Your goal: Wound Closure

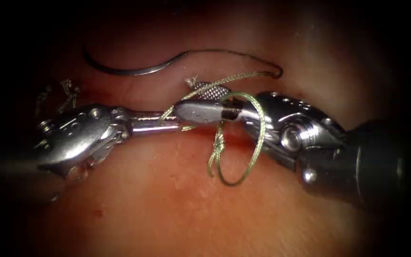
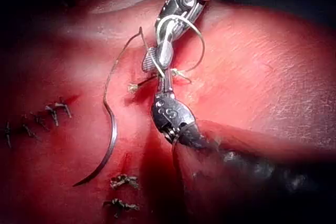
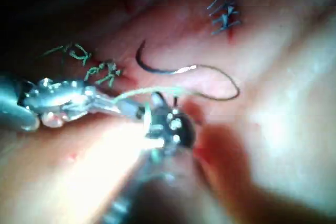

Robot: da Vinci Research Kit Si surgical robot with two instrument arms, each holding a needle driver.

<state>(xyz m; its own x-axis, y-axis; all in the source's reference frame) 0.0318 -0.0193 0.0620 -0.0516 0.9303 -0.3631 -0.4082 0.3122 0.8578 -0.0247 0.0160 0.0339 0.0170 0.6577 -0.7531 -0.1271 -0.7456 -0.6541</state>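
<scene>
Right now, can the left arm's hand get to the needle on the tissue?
Probably yes, once freed. The needle lies loose on the tissue, just beyond the left hand, nothing between them. But that hand seems to hold the thread, looped around the right hand.

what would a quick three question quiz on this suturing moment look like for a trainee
1. True or false: the right tool holds the needle.
2. What loops around the right tool? A) the tissue B) the thread C) the needle
3. Fill in: the right tool's jaws stand ___.

Key
1. False. The needle lies free on the tissue, beyond both tools, not in it.
2. B. The left tool, jaws shut, appears to hold the thread near its tip.
3. Open, holding nothing.
</scene>
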